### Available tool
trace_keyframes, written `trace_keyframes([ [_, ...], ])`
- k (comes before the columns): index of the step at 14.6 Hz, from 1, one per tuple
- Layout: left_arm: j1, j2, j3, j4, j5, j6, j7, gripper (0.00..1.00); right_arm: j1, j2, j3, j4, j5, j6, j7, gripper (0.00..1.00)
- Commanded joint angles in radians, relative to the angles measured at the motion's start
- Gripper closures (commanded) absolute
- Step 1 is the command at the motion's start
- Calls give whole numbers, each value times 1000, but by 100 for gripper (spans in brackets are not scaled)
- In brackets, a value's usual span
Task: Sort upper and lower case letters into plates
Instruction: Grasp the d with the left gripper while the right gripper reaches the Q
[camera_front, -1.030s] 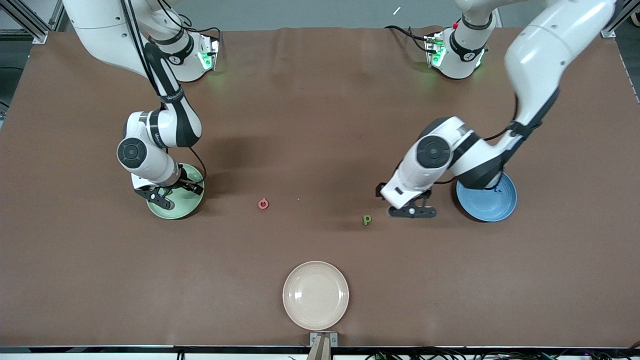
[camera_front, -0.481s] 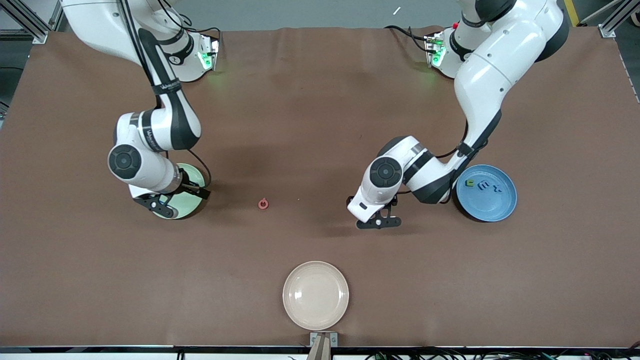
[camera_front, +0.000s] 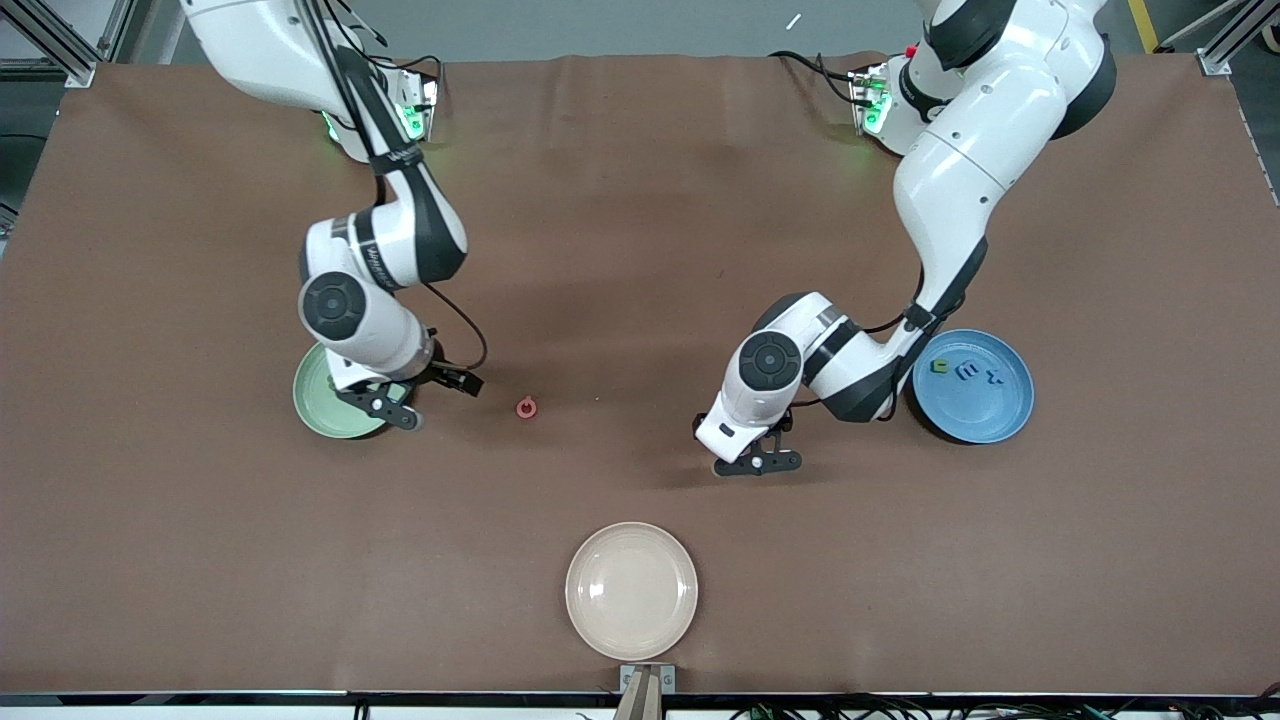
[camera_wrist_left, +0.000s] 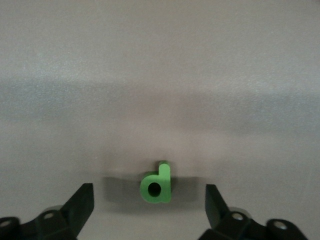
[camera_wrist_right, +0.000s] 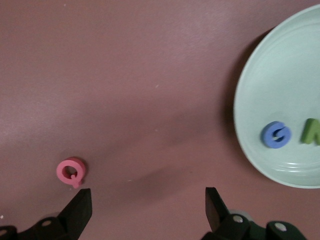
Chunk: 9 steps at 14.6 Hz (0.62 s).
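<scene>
A small green letter (camera_wrist_left: 156, 183) lies on the brown table between the spread fingers of my left gripper (camera_wrist_left: 149, 194), untouched. In the front view this open gripper (camera_front: 757, 461) hangs low over the table and hides the letter. A red letter (camera_front: 526, 407) lies mid-table, seen as a Q (camera_wrist_right: 71, 172) beside one fingertip of my open right gripper (camera_wrist_right: 148, 197). That right gripper (camera_front: 420, 394) hangs at the edge of the pale green plate (camera_front: 315, 400). The pale green plate (camera_wrist_right: 280, 75) holds a blue letter (camera_wrist_right: 276, 134) and a green letter (camera_wrist_right: 311, 131). The bright blue plate (camera_front: 985, 415) holds a green letter (camera_front: 939, 366) and two blue letters (camera_front: 968, 372).
A cream-beige plate (camera_front: 631, 590) with nothing on it sits near the table's front edge, nearer to the front camera than everything else. The two arms' bases and cables stand along the table's back edge.
My left gripper swung away from the blue plate and came down over the green letter. My right gripper left the pale green plate and moved toward the red letter.
</scene>
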Motion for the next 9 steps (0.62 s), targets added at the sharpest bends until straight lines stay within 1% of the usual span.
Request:
trace_keyframes([
  [1, -22, 11, 16, 33, -15, 1, -5, 14, 47, 74, -7, 48, 16, 40, 54, 0],
  [2, -22, 13, 16, 32, -15, 1, -7, 20, 50, 89, -7, 57, 16, 52, 53, 0],
  [4, -22, 17, 16, 32, -15, 1, -18, 29, 65, 105, -4, 61, 14, 83, 51, 0],
  [7, -23, 23, 16, 32, -15, 1, -24, 39, 93, 137, 1, 64, 16, 125, 53, 1],
  [9, -22, 25, 18, 34, -15, 3, -27, 45, 110, 155, 1, 65, 16, 146, 55, 4],
])
